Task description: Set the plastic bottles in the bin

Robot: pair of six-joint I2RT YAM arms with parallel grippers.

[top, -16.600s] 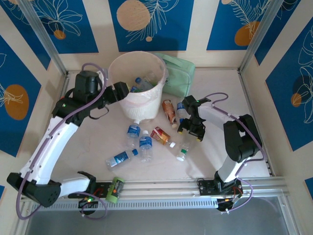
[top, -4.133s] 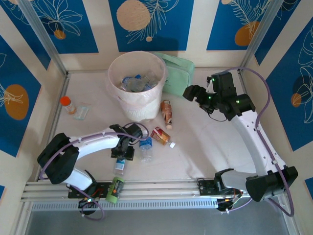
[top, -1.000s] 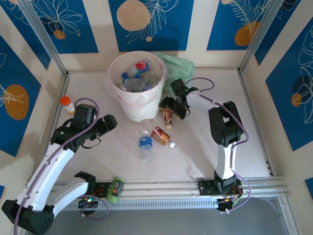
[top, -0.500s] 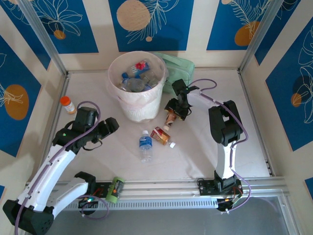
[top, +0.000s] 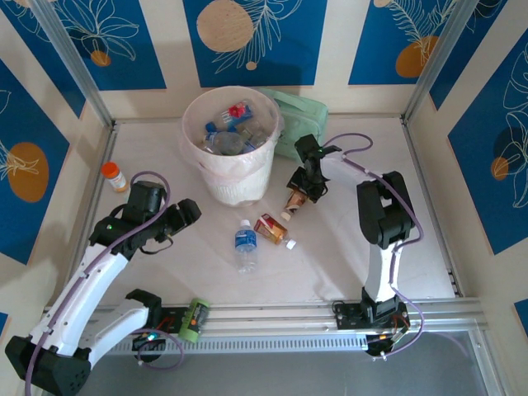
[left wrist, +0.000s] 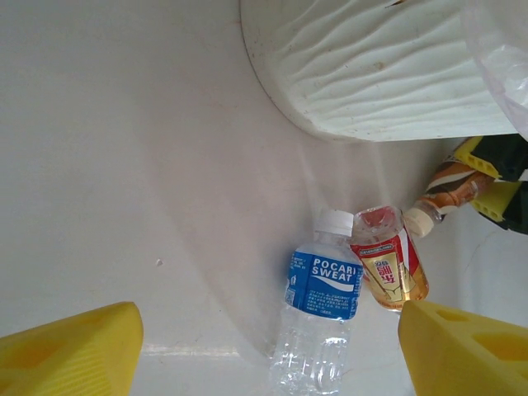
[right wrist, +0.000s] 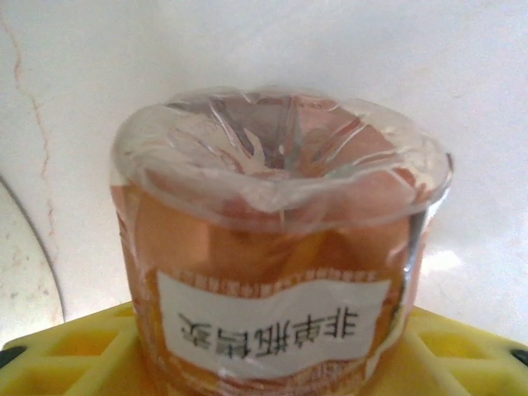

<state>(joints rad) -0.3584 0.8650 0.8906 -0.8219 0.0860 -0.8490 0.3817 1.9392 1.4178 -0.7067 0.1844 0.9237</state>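
The bin point(top: 232, 176), a cream-white bucket with a bag liner, holds several plastic bottles point(top: 231, 128). My right gripper point(top: 302, 190) is closing on a copper-labelled bottle point(top: 294, 199) just right of the bin; up close that bottle point(right wrist: 280, 247) sits base-up between the yellow fingers point(right wrist: 74, 355). A blue-labelled bottle point(top: 245, 244) and a red-labelled bottle point(top: 270, 228) lie on the table. My left gripper point(top: 188, 214) is open, left of them. Both bottles lie ahead of it, the blue-labelled point(left wrist: 323, 285) and the red-labelled point(left wrist: 388, 266), under the bin's base point(left wrist: 371, 74).
A mint-green case point(top: 302, 124) lies behind the bin on the right. An orange-capped bottle point(top: 113, 176) stands near the left wall. Walls enclose the table on three sides, with a metal rail along the near edge.
My right gripper is closing on the copper-labelled bottle and has shifted slightly right with it. The left arm has come down and moved across the table.
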